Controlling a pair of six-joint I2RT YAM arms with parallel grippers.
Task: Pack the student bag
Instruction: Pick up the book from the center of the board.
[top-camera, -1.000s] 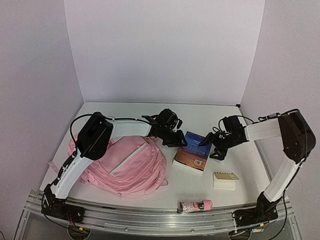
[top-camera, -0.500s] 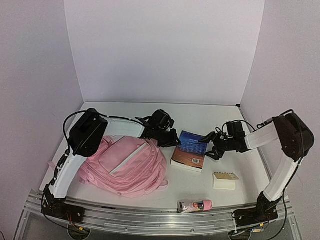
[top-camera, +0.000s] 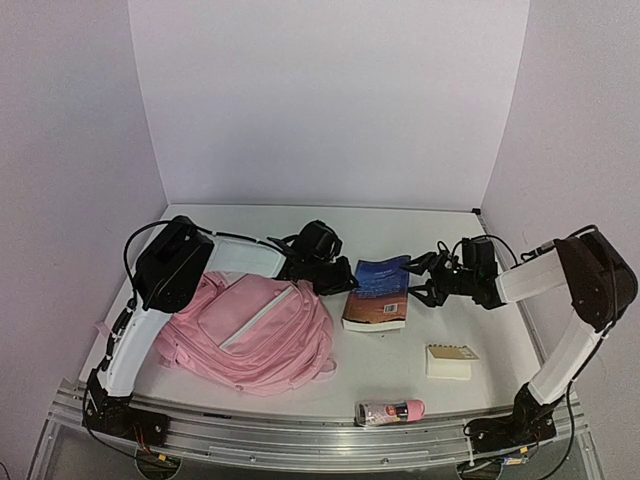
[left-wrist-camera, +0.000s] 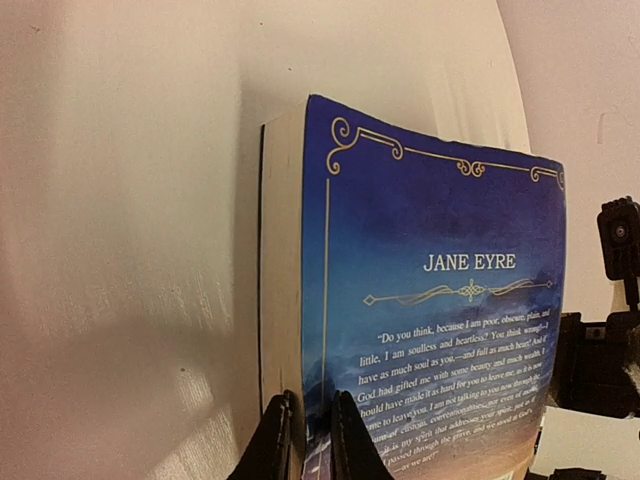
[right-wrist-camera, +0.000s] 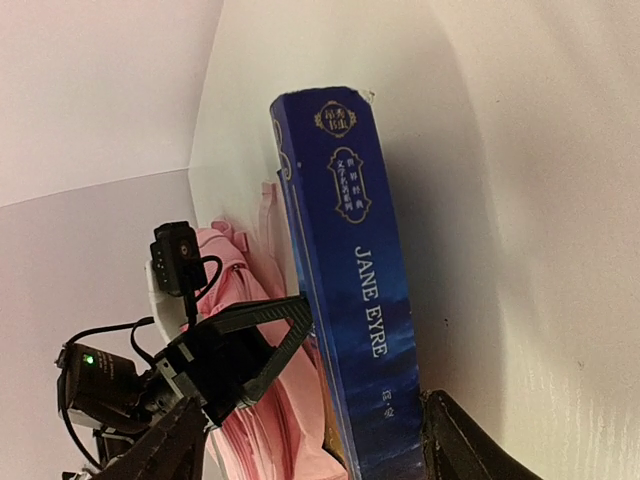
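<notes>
My left jaws are pinched nearly closed on the long page-side edge of the book (top-camera: 378, 292), one fingertip (left-wrist-camera: 275, 440) against the page block and the other on the blue cover. My right jaws stand wide open around the spine side, a finger (right-wrist-camera: 440, 430) on each flank, gripping nothing. The book seems tilted up off the bench (top-camera: 420, 230) rather than lying flat.

To do this step well, I judge the thin left pinch should not carry the book alone, since a paperback held by one corner may sag or swing. I would close the right jaws squarely across the thickness near the spine, confirm that hold, and only then move toward the bag with the long edge leading.

The student bag (top-camera: 255, 330) lies on its back at the left of the bench, just beside the book and under my left arm. It is soft pink fabric, slumped and rounded, with a pale strip running diagonally across its front. I cannot tell whether its main zip is open, so I would check the mouth before sliding anything in
</notes>
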